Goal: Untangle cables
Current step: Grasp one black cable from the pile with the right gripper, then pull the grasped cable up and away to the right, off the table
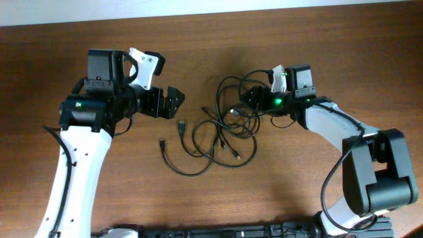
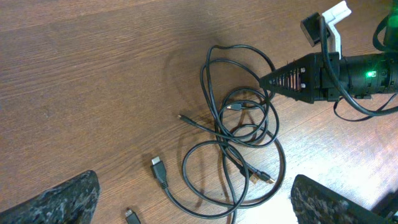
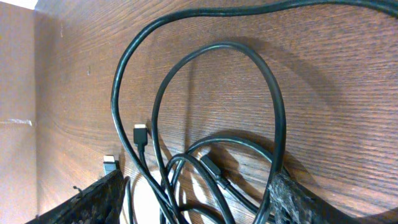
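Observation:
Several thin black cables (image 1: 228, 123) lie looped over one another on the wooden table, with small plugs at their ends. My left gripper (image 1: 166, 103) is open and empty, just left of the tangle; in the left wrist view the cables (image 2: 242, 127) lie ahead of and between its spread fingers (image 2: 193, 182). My right gripper (image 1: 251, 99) is at the tangle's upper right edge. In the right wrist view its fingers (image 3: 196, 205) are open, with several cable strands (image 3: 277, 106) running between them, and nothing is clamped.
A loose black plug (image 2: 158, 169) and a second one (image 2: 130, 216) lie at the tangle's left side. The right gripper's tip (image 2: 280, 79) shows in the left wrist view. The table's far edge (image 1: 211, 8) runs along the top.

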Action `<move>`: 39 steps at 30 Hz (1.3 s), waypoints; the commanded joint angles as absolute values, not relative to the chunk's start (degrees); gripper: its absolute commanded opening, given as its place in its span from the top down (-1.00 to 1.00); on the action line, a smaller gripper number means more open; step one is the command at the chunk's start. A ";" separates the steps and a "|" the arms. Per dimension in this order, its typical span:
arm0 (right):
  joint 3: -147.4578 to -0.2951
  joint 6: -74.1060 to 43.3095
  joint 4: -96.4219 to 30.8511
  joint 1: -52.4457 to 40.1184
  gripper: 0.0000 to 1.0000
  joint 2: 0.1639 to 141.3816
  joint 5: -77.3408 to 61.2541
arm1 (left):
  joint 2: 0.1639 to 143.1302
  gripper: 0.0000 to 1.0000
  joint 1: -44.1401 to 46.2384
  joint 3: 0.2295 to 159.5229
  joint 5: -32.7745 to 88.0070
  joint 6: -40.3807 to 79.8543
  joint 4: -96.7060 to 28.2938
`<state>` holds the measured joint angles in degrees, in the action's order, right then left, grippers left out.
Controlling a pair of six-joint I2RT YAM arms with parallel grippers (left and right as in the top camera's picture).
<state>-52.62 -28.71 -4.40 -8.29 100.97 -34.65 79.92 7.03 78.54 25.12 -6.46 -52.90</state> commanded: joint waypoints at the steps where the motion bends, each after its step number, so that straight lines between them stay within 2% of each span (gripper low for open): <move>1: -53.06 -27.64 -4.23 -8.62 -0.46 101.43 -35.35 | 79.37 -0.97 6.70 78.81 26.11 -7.62 -52.77; 6: -53.04 -27.66 -4.93 -8.62 -0.46 101.45 -28.64 | 79.37 -0.97 6.70 78.81 26.11 -7.62 -52.77; 16: -53.04 -27.90 -3.55 -10.98 -0.46 107.37 -32.58 | 79.37 -0.97 6.70 78.81 26.11 -7.62 -52.77; 20: -53.04 -32.03 4.08 -12.05 -0.01 108.07 -32.53 | 79.37 -0.97 6.70 78.81 26.11 -7.62 -52.77; 21: -53.04 -32.03 5.85 -12.03 0.31 108.07 -32.56 | 79.37 -0.97 6.70 78.81 26.11 -7.62 -52.77; 22: -53.06 -32.51 6.26 -12.03 0.76 108.07 -32.56 | 79.37 -0.97 6.70 78.81 26.11 -7.62 -52.77; 23: -53.06 -33.58 6.07 -12.03 0.92 108.07 -32.84 | 79.37 -0.97 6.70 78.81 26.11 -7.62 -52.77; 32: -56.58 -33.67 6.44 -11.84 0.92 105.16 -39.27 | 79.37 -0.97 6.70 78.81 26.11 -7.62 -52.77; 34: -59.61 -32.82 2.94 -11.84 0.92 102.39 -39.22 | 79.37 -0.97 6.70 78.81 26.11 -7.62 -52.77; 39: -74.43 -24.23 -16.45 -11.94 0.92 92.84 -34.24 | 79.37 -0.97 6.70 78.81 26.11 -7.62 -52.77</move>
